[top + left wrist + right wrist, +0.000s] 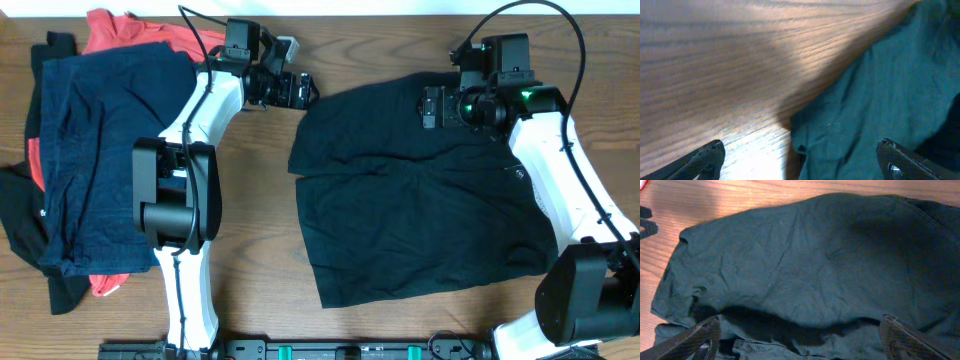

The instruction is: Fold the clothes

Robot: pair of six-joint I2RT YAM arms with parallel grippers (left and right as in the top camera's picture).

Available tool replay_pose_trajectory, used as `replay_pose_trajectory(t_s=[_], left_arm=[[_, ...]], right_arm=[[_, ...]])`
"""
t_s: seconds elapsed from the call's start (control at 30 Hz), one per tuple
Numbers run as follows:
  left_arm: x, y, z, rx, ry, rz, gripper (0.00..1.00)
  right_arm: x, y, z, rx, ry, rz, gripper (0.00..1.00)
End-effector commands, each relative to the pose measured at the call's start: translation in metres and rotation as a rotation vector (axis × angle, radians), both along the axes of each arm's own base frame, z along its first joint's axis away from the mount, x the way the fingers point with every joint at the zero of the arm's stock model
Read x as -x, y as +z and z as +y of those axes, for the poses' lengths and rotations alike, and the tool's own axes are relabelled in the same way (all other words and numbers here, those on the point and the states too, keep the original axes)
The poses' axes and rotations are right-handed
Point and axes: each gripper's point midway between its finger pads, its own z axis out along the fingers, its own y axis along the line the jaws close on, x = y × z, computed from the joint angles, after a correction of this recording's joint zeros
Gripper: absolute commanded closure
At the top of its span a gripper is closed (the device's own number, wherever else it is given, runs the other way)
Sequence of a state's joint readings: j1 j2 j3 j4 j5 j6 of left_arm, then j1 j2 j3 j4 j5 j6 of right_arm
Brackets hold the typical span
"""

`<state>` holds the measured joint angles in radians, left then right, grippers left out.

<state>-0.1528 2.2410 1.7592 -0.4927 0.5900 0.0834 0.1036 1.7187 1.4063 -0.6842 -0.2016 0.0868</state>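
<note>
Brown wood-grain table [265, 230] fills the overhead view, with clothes in two places. At the left lies a heap: a navy piece [90, 150] on top, a coral-red piece [120, 30] showing at the far edge, and a second black piece [20, 225] trailing out on the left side. Well apart from it, right of centre, the black garment [420, 220] lies spread nearly flat. A crease line runs across its middle, and its far part appears to lie over a lower layer.

The left gripper [297, 90] sits at the garment's far left corner. In its wrist view its jaws are spread wide with nothing between them: bare wood on one side and the cloth's rumpled edge [805, 145] on the other. The right gripper [432, 107] hangs over the far edge further right, also spread wide and empty, with wrinkled cloth below it in its own view [800, 270].

This cloth looks thin, light and quite limp. It should sag and bunch wherever it is not supported, and it will probably slide easily on the smooth wood if dragged. A pinch in the middle would likely only raise a peak, so the better holds seem to be on the far edge. The left would take the corner beside it and the right a matching point along the hem. Each should catch every layer there, so the edge lifts straight and can be laid toward the near side.
</note>
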Motion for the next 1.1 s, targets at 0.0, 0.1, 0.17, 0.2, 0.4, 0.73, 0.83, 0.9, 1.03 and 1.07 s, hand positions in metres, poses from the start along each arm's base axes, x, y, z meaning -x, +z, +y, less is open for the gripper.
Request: replay_pose_trajectory(t_s=[0.0,0.1,0.17,0.2,0.4,0.73,0.83,0.9,1.03,1.07], left_arm=[[0.004,-0.014,-0.014,0.012,-0.060,0.012,0.01],[0.008,-0.023,-0.024,-0.001,-0.102,0.007,0.00],[0.008,-0.028,-0.030,-0.001,-0.113,0.003,0.01],[0.007,-0.029,-0.032,-0.003,-0.116,-0.002,0.02],[-0.002,-0.035,-0.027,-0.067,-0.088,-0.037,0.06],[0.008,-0.037,-0.040,-0.064,-0.104,-0.007,0.70],[0.010,-0.038,-0.042,-0.070,-0.109,-0.002,0.76],[0.010,-0.039,-0.041,-0.078,-0.105,-0.001,0.81],[0.005,-0.045,-0.027,-0.147,-0.047,0.003,0.92],[0.002,-0.046,-0.021,-0.169,-0.014,0.006,0.94]], right_arm=[[-0.001,-0.004,-0.003,0.007,-0.002,0.006,0.01],[-0.002,-0.003,-0.003,0.007,-0.002,0.001,0.01],[-0.002,-0.003,-0.003,0.007,-0.002,-0.001,0.01],[-0.002,-0.003,-0.003,0.007,-0.002,-0.001,0.01],[-0.002,-0.003,-0.003,0.016,0.013,-0.005,0.01],[-0.002,-0.003,-0.003,0.015,0.013,-0.005,0.01],[-0.002,-0.003,-0.003,0.016,0.013,-0.005,0.01],[-0.002,-0.003,-0.003,0.016,0.013,-0.005,0.01],[-0.002,-0.003,-0.003,0.016,0.013,-0.005,0.01],[-0.002,-0.003,-0.003,0.016,0.013,-0.005,0.01]])
